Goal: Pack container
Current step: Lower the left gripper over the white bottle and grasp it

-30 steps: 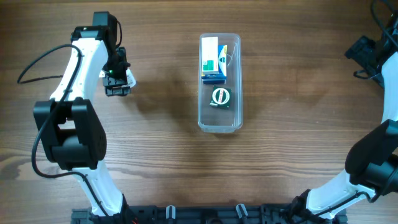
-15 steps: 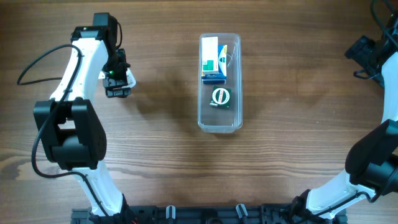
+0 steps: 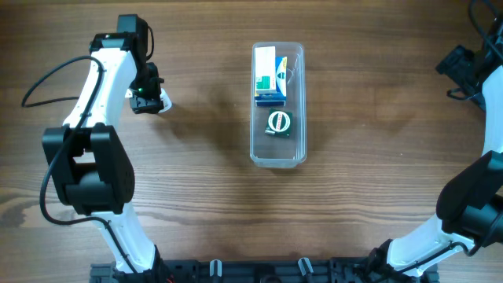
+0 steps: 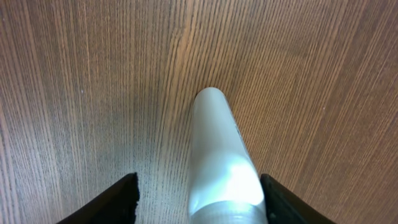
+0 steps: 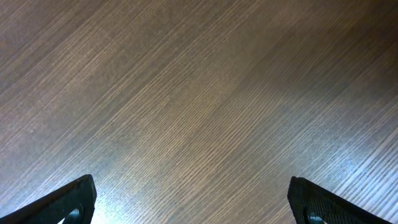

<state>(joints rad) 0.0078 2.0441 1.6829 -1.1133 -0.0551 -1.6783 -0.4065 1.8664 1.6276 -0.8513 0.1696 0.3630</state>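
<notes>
Where the overhead view looks down on the wooden surface (image 3: 369, 173), the left arm rises from its base at the near left edge, folds at the elbow and stretches toward the far left. Its wrist is turned downward, so the left fingers (image 3: 147, 102) point at the wood just over a white bottle (image 3: 163, 102) that peeks out beside them. The container (image 3: 277, 157) lies lengthwise in the middle of the surface, well apart from both arms. It holds a white, green and blue box (image 3: 269, 76) in its far half and a round green item (image 3: 278, 123) nearer the middle. The right arm climbs the right edge, and the right fingers (image 3: 462, 64) sit at the far right corner, away from everything. From the left wrist, the two dark fingertips stand partly apart at the bottom corners. The bottle stands upright on the wood between them, its rounded end pointing down, with a clear gap on the left side and the right tip close beside it. From the right wrist, the fingertips are spread wide, with only bare wood grain between them.
</notes>
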